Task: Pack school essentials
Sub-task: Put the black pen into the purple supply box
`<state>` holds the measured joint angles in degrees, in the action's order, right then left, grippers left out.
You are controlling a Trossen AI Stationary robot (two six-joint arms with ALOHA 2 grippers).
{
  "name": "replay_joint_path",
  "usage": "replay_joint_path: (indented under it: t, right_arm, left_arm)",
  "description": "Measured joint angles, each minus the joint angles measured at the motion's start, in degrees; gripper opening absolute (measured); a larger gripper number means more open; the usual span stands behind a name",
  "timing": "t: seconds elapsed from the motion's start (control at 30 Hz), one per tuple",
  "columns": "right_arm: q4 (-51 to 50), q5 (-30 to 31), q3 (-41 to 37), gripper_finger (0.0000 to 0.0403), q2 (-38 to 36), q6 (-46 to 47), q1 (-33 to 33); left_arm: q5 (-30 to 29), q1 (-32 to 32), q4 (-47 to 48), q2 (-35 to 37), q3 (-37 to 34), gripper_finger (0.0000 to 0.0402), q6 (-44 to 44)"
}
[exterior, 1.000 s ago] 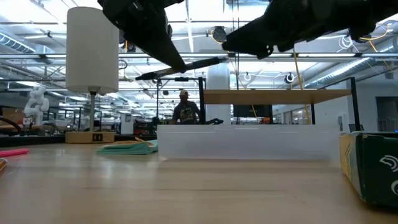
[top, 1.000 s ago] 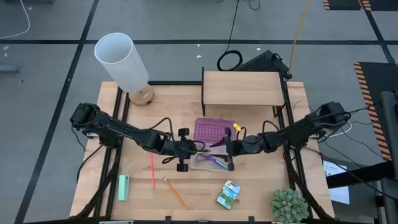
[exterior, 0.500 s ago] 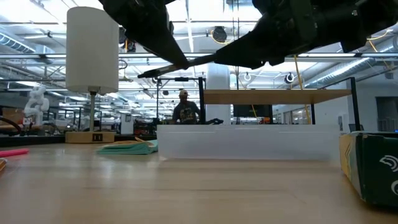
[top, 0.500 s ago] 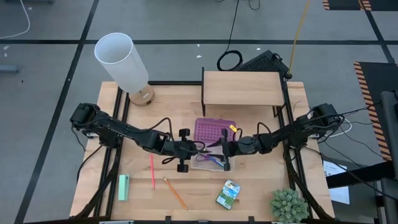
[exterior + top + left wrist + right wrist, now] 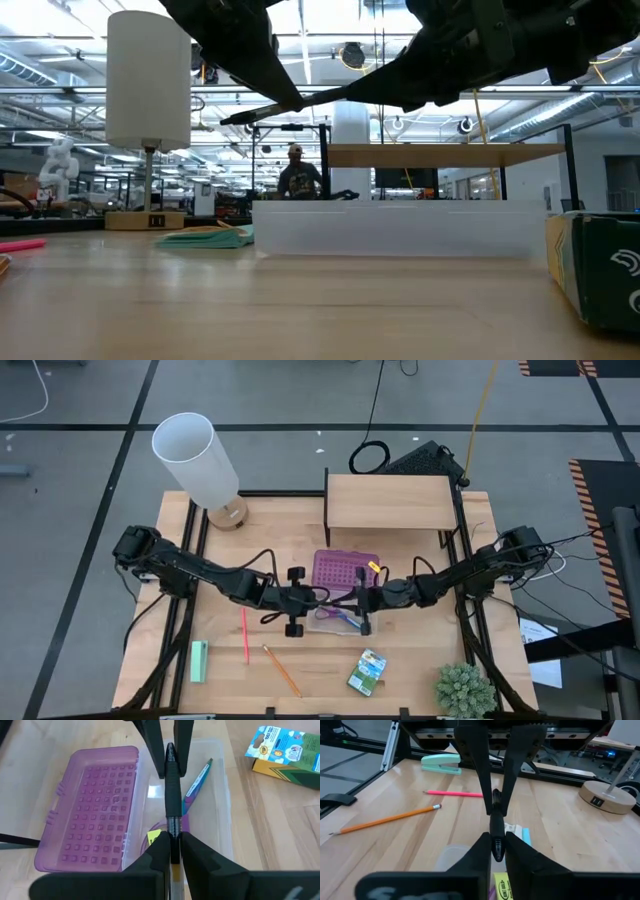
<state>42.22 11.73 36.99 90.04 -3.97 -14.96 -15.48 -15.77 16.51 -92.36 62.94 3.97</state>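
Left gripper point(image 5: 322, 600): hovering over the open clear case point(image 5: 220, 810) near the table's point(image 5: 420, 670) centre; in the left wrist view its 2 fingers are pinching one end of the black pen point(image 5: 172, 805).

Right gripper point(image 5: 352, 601): meeting the left one over the case; in the right wrist view its 2 fingers are pressing on the other end of the same pen, so both claws are gripping 1 pen at once.

What has just changed: the right gripper has been closing on the pen over the last second, until the 2 grippers are sharing it; the left arm has been staying put.

Meaning for the task: this is looking like a handover above the case; my judgement is that 1 claw is needing to let go before the pen is going in.

Case contents: purple-handled scissors point(image 5: 192, 787) and a tiny yellow piece point(image 5: 154, 837) are lying in the clear tray; the purple lid point(image 5: 95, 810) is lying open beside it.

Waiting on the table: red pencil point(image 5: 244, 635) and orange pencil point(image 5: 282, 670) toward the near-left part; crayon box point(image 5: 367, 671) by the near edge; mint-green block point(image 5: 198, 661) near the left edge.
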Motion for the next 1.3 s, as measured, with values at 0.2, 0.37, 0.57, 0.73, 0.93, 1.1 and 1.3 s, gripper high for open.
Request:
replay_joint_path:
  t: [0.2,0.37,0.57,0.73,0.93,1.1,1.3]
  right_arm:
    - [-0.2,0.0,0.0,0.0034,0.0,0.0,0.0]
    - [-1.1,0.0,0.0,0.004,0.0,-0.2,0.0]
    - [-2.6,0.0,0.0,0.0031,0.0,-0.2,0.0]
    - [-6.1,-0.9,0.0,0.0036,-1.3,0.3,0.0]
    - [-17.7,-4.8,0.0,0.0033,-6.8,3.2,0.0]
    - [-26.7,-7.1,0.0,0.0035,-11.2,6.4,0.0]
    - [-30.6,-9.1,0.0,0.0035,-13.2,9.0,0.0]
  left_arm:
    - [0.2,0.0,0.0,0.0,0.0,0.0048,0.8]
    - [0.5,0.0,-0.1,0.0,0.0,0.0097,2.3]
    - [0.2,0.0,-0.1,0.0,0.0,0.0175,4.3]
    - [0.3,0.0,-0.1,0.0,0.0,0.0203,5.2]
    - [0.2,0.0,-0.1,0.0,0.0,0.0195,5.2]
    - [-0.1,0.0,-0.1,0.0,0.0,0.0187,5.4]
    - [-0.1,0.0,-0.1,0.0,0.0,0.0187,5.8]
